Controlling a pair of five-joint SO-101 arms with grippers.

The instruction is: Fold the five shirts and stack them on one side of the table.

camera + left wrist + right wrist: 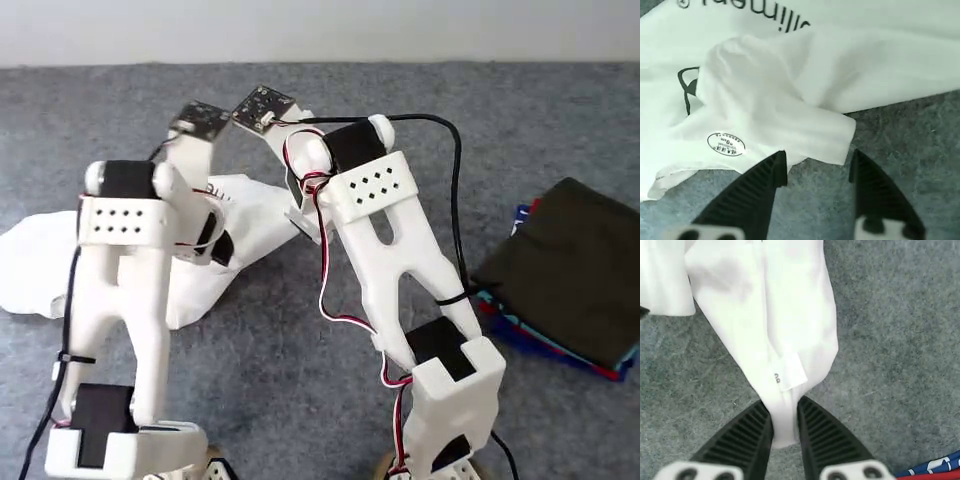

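Grey table [560, 120], right hand [784, 406] clamped on white shirt [765, 315], left hand [818, 156] apart beside it, folded stack [575, 270], perhaps 4.

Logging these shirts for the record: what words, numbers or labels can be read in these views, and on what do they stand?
The large black letters on the white shirt: cut off at the picture's edge, no whole word readable.
The oval stamp on that shirt: print too small to read.
The sewn tag near the right gripper: marks too small to read.
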